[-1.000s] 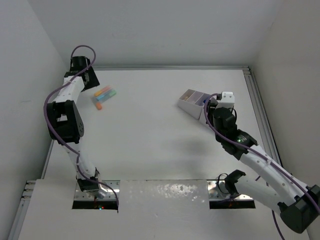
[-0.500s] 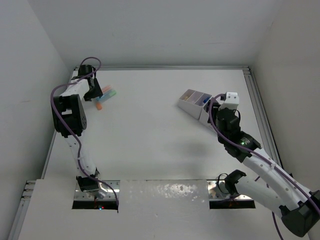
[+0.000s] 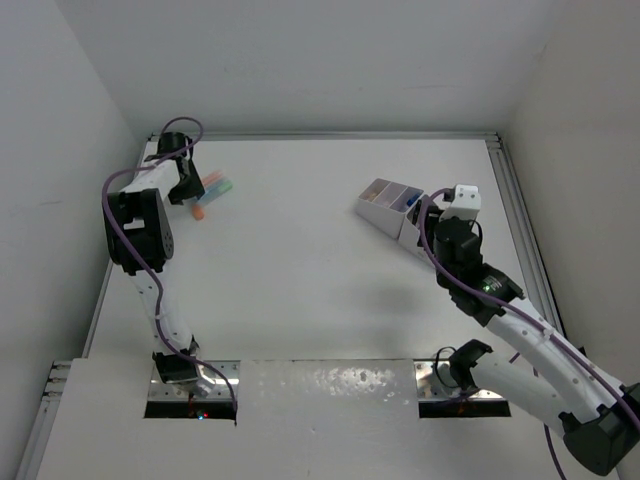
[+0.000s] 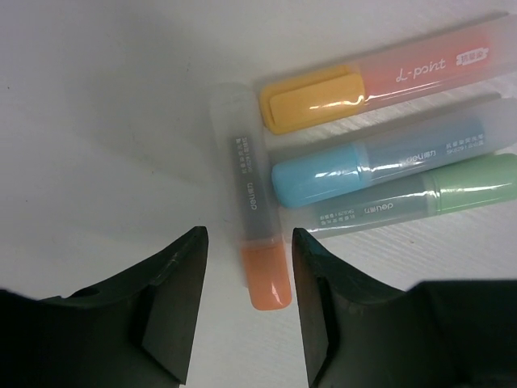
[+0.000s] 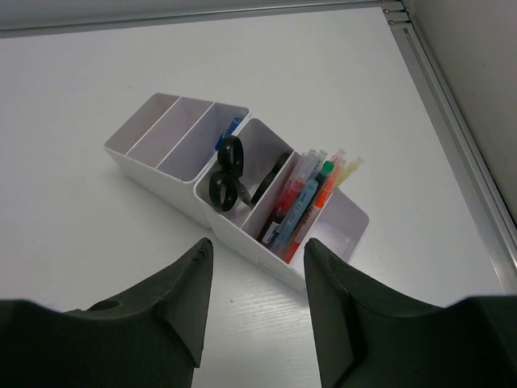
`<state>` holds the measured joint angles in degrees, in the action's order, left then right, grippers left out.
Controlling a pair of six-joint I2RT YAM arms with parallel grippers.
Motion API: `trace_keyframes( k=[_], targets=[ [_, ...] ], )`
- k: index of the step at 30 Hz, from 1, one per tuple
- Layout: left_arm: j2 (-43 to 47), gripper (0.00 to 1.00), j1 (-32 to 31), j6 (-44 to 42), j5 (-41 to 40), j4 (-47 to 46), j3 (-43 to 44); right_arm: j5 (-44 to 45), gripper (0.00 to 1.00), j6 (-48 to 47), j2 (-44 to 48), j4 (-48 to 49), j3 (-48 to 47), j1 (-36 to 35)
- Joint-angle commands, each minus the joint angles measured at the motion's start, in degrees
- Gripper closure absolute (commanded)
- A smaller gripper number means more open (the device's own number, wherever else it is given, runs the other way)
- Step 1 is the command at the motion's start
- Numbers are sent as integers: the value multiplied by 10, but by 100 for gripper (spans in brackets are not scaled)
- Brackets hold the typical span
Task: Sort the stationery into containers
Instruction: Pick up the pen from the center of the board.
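Observation:
Four highlighter markers lie together at the far left of the table. One with an orange cap [image 4: 257, 234] lies crosswise to the yellow-capped [image 4: 380, 81], blue [image 4: 380, 158] and green [image 4: 428, 194] ones. My left gripper [image 4: 246, 275] stands open astride the orange cap, with a gap on each side. In the top view that gripper [image 3: 183, 190] is down at the marker cluster [image 3: 212, 186]. My right gripper [image 5: 258, 279] hangs open and empty just in front of the white organiser [image 5: 161, 174]. The organiser holds black scissors [image 5: 228, 174] and several pens and markers [image 5: 303, 202].
The organiser [image 3: 385, 205] sits at the right of the table, near a metal rail [image 3: 520, 220] along the right edge. White walls close in the left and back sides. The left arm's elbow [image 3: 135, 235] is folded close to the left wall.
The left arm swung in and dropped its gripper over the markers, and its jaws have narrowed round the orange-capped one. The right arm shifted only slightly.

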<state>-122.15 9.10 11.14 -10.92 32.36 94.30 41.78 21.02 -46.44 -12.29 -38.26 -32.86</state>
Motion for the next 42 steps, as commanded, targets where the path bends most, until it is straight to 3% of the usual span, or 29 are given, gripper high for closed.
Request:
trace_keyframes(
  k=[1,9,18,22,26,32,35,37,38,42],
  targets=[
    [-5,56,2,12,-9,-14,-9,14,51,3,10,6,-3,-3],
    [9,67,5,12,-13,-26,-34,17,51,5,15,6,0,-4],
    [7,71,16,19,-15,-20,-54,23,50,1,19,3,0,-4],
    [13,81,24,22,-18,-23,-66,23,49,2,20,2,0,-4],
    [20,100,31,26,-11,-15,-68,20,49,1,17,1,-2,-4],
    [93,100,36,-18,19,-40,-64,6,49,-14,15,-5,-15,-4],
    [161,100,12,-95,39,-91,-75,-21,49,-22,8,-8,-30,-4],
    [212,100,-39,-196,76,-119,-89,-56,49,-14,1,-1,-53,-3],
    [226,100,-39,-197,84,-123,-89,-70,49,-14,1,-1,-53,-4],
    [231,100,-146,-255,136,-71,-25,-148,49,1,-49,80,-90,-4]
  ],
)
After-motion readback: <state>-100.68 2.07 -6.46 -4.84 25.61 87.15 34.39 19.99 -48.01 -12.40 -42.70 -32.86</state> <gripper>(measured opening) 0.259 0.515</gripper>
